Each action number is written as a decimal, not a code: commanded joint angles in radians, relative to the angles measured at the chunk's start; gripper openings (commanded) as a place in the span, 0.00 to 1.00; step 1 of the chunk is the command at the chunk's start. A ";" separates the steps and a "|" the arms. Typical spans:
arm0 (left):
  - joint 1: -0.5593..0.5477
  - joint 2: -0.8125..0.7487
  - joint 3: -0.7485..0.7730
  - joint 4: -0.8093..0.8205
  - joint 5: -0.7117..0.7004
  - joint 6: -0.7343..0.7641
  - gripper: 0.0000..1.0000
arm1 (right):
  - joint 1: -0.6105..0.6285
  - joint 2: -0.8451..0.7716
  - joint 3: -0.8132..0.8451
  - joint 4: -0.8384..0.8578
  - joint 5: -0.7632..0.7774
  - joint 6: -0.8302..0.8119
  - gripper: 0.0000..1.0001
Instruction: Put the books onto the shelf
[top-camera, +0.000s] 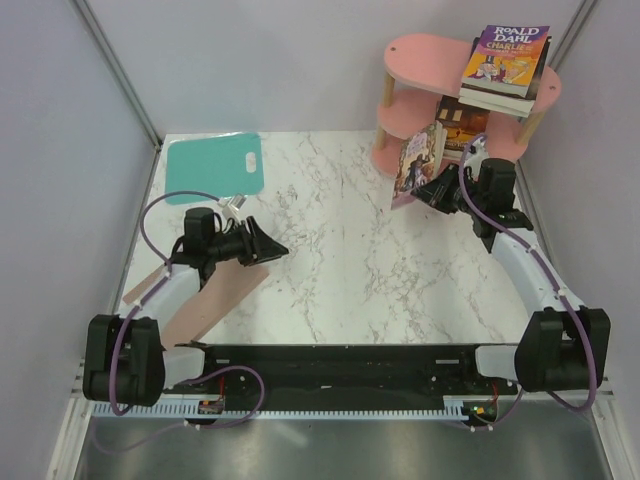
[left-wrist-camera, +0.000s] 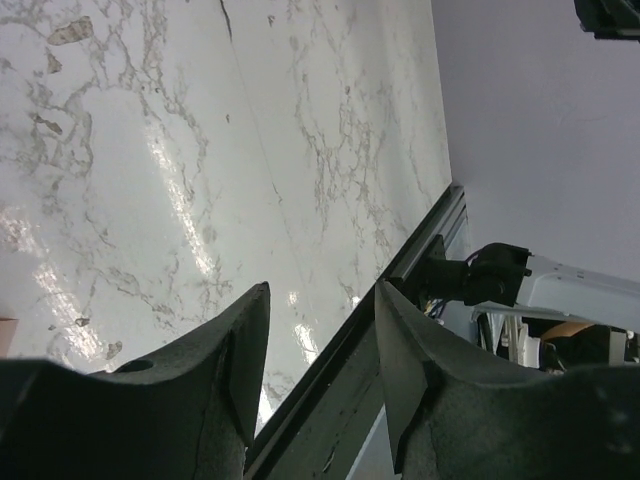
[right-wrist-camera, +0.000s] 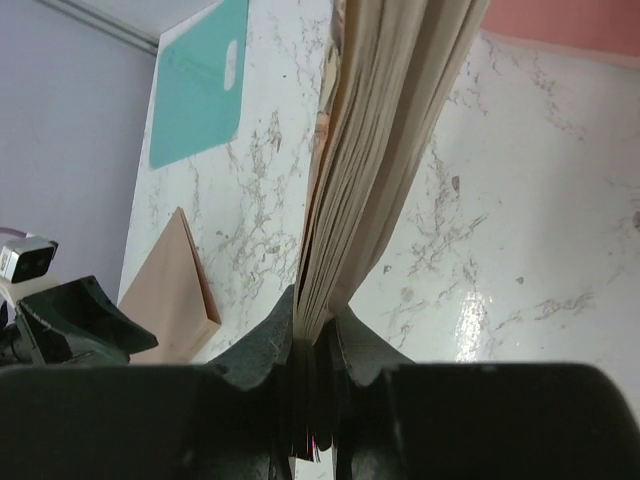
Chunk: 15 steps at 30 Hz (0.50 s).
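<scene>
At two o'clock on the white marble desk (top-camera: 340, 250), the right hand (top-camera: 437, 190) clamps an upright purple paperback book (top-camera: 418, 160) beside the pink three-tier shelf (top-camera: 420, 55); loosening early could topple it; the left hand (top-camera: 262, 245) gapes empty.

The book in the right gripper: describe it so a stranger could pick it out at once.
Start at the pink shelf in the table's far right corner. Just in front of its lowest board, the right gripper pinches a thin book by its bottom edge. Unlike the other books, which lie flat on the boards, this one stands upright off the shelf, its purple illustrated cover facing left.
</scene>
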<state>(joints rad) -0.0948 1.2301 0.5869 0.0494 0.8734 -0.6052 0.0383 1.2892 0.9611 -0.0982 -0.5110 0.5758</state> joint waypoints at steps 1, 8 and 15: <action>-0.029 -0.095 -0.036 -0.014 0.013 0.013 0.53 | -0.074 0.032 0.074 0.063 -0.118 -0.004 0.18; -0.075 -0.146 -0.088 -0.031 -0.036 0.015 0.53 | -0.097 0.048 0.100 0.078 -0.176 0.015 0.10; -0.095 -0.138 -0.095 -0.031 -0.048 0.018 0.53 | -0.098 0.032 0.106 0.127 -0.254 0.029 0.00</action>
<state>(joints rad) -0.1810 1.0988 0.4938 0.0162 0.8387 -0.6052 -0.0555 1.3453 1.0077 -0.0601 -0.6853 0.5983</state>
